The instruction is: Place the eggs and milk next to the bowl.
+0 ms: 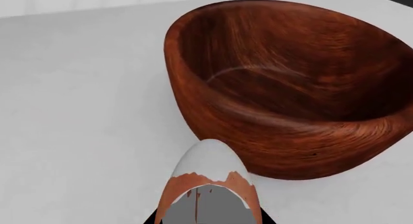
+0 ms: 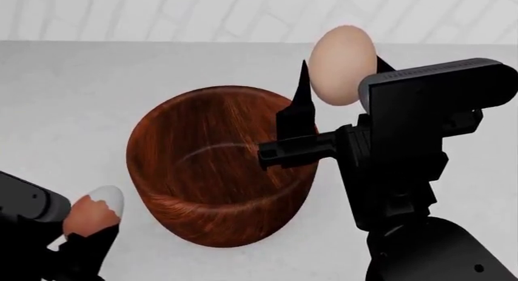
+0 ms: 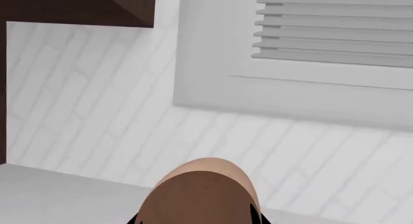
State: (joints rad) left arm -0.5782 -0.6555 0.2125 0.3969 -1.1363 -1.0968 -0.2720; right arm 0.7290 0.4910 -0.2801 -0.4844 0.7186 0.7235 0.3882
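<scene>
While each tool holds one egg, the step in hand seems to be bringing both eggs down beside the bowl. The left tool (image 2: 85, 235) is closed around the reddish-brown egg (image 2: 96, 211), whose pale end points up and away; it sits low at the near left, just beside the wall of the bowl (image 2: 218, 184), and the left wrist view shows the egg close to that wall, though I cannot tell if it already rests on the tabletop (image 2: 73, 99). The right tool (image 2: 344, 81) grips the light tan egg (image 2: 343, 64) and holds it raised, by the far right rim of the bowl. The milk is not visible in any view. In my judgement, the next move needs the right arm to go further right, clear of the rim, then descend gently to the white tabletop before the fingers open, so that the egg does not drop or roll.
</scene>
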